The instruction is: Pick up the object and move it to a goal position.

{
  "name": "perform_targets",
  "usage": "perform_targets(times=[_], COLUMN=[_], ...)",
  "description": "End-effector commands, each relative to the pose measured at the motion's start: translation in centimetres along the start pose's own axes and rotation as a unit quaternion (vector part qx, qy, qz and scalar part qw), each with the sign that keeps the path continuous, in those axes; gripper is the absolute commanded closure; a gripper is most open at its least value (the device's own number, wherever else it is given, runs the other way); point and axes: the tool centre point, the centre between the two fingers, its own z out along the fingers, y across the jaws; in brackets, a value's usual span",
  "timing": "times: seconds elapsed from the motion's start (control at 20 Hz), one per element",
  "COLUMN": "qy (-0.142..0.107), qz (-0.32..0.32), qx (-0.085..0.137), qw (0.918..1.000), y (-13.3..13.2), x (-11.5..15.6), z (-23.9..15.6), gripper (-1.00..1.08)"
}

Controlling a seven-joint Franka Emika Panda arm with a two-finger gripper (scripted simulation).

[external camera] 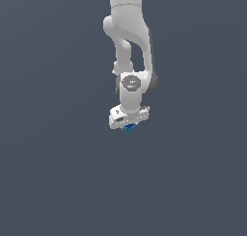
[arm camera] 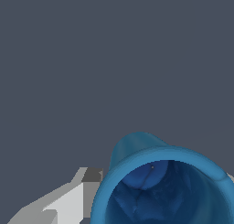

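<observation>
Blue and ribbed, the small cup (external camera: pixel 129 128) sits directly beneath the white arm's hand (external camera: pixel 129 116), only its lower part showing between the fingers (external camera: pixel 129 127) in the exterior view. In the wrist view the cup (arm camera: pixel 160 186) fills the near field, its open mouth turned toward the camera, with one pale grey finger (arm camera: pixel 68 202) just beside its rim. The fingers appear closed on the cup. Nothing else shows near it. A uniform dark grey-blue ground (external camera: pixel 48 172) fills both views; surface and room cannot be told apart.
</observation>
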Motion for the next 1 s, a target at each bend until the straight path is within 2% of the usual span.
perform_targets(times=[0.0, 0.5, 0.95], qy=[-0.001, 0.0, 0.0], qz=[0.0, 0.0, 0.0], qx=[0.0, 0.0, 0.0], qw=[1.0, 1.0, 1.0], y=[0.0, 1.2, 5.4], x=[0.0, -0.4, -1.6], z=[0.1, -1.7, -7.8], gripper=[1.08, 1.08, 1.08])
